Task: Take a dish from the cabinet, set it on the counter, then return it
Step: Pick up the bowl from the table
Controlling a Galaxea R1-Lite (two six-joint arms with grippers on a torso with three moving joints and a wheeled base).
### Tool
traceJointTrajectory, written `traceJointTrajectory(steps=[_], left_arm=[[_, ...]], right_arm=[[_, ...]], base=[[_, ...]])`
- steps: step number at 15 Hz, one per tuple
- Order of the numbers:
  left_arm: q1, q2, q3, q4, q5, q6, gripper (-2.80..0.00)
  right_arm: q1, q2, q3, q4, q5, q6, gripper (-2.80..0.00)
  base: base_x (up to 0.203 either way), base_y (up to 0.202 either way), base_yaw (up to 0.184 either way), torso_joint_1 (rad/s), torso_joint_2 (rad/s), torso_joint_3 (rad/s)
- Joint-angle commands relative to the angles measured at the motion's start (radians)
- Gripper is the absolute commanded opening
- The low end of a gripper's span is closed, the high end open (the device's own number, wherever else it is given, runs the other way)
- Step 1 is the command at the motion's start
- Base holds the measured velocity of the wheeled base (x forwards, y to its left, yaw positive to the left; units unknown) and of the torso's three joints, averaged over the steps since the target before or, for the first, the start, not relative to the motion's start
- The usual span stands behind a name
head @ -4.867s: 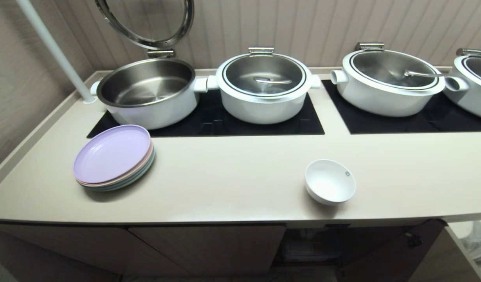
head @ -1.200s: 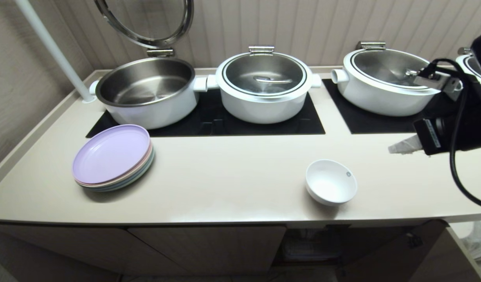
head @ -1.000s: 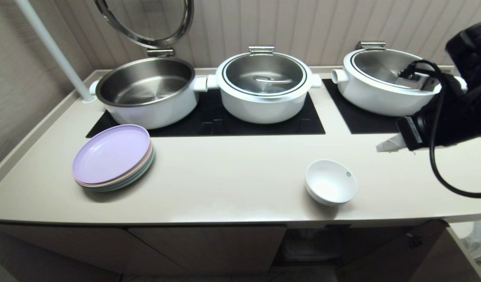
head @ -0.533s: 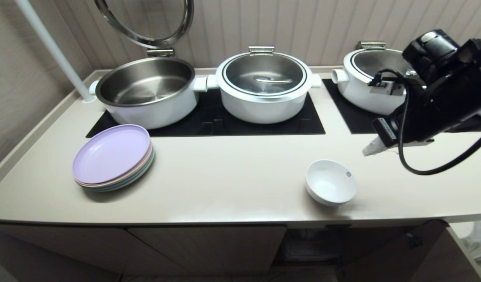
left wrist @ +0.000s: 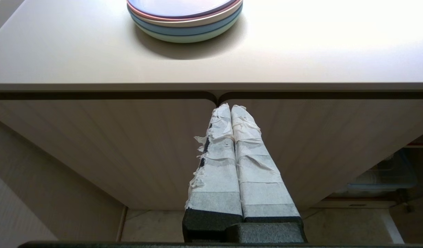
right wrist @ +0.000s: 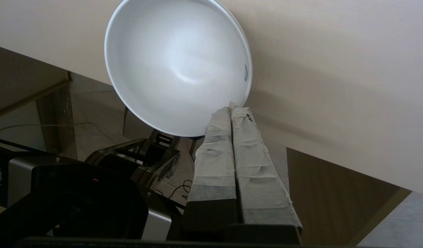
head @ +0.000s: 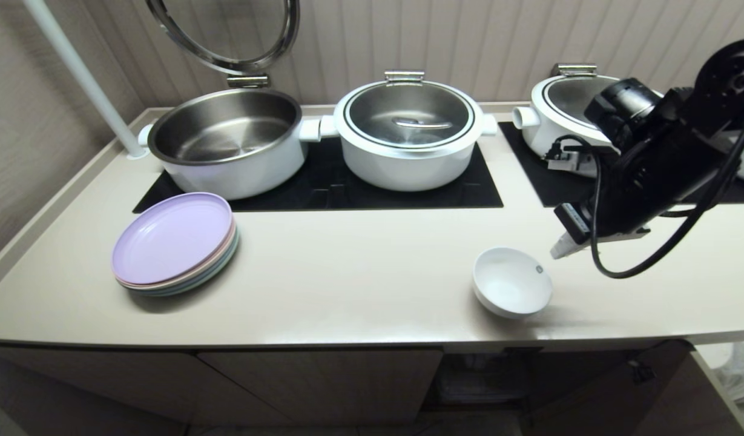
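Observation:
The dish (head: 512, 281), a small white bowl, stands upright and empty on the beige counter (head: 347, 272) near its front edge. My right gripper (head: 559, 249) hangs just to the right of the dish's rim, a little above the counter, shut with nothing in it. In the right wrist view its taped fingertips (right wrist: 231, 107) lie close by the rim of the dish (right wrist: 177, 65). My left gripper (left wrist: 230, 107) is parked below the counter edge, shut and empty, pointing at the ribbed doors of the cabinet (left wrist: 128, 144). In the head view the cabinet (head: 317, 381) shows an open bay under the dish.
A stack of pastel plates (head: 175, 242) with a lilac one on top lies at the counter's left. Four white pots (head: 226, 142) (head: 408, 133) (head: 559, 115) stand on black hob panels (head: 323, 181) at the back. A white pole (head: 81, 79) rises at the far left.
My right arm has come in from the right edge and swung left, bringing its shut gripper beside the dish. The dish and the plates have not moved.

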Motion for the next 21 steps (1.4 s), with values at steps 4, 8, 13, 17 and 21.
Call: traceJointTrajectory(steps=[4,8,13,17,21], left_arm=[[0.000,0.000,0.000,0.000,0.001,0.000,-2.80],[0.000,0.000,0.000,0.000,0.001,0.000,-2.80],[0.000,0.000,0.000,0.000,0.001,0.000,-2.80],[0.000,0.000,0.000,0.000,0.001,0.000,-2.80],[0.000,0.000,0.000,0.000,0.001,0.000,-2.80]], right_arm=[[0.002,0.025,0.002,0.006,0.000,0.000,0.00],[0.002,0.038,0.000,0.002,-0.001,-0.001,0.00],[0.002,0.042,0.000,0.001,-0.001,-0.001,0.00],[0.005,0.039,0.000,0.002,-0.001,-0.012,0.00],[0.006,0.044,0.000,-0.005,-0.001,-0.011,0.00]], base=[[0.000,0.000,0.000,0.000,0.00,0.000],[0.000,0.000,0.000,0.000,0.00,0.000],[0.000,0.000,0.000,0.000,0.00,0.000],[0.000,0.000,0.000,0.000,0.00,0.000],[0.000,0.000,0.000,0.000,0.00,0.000]])
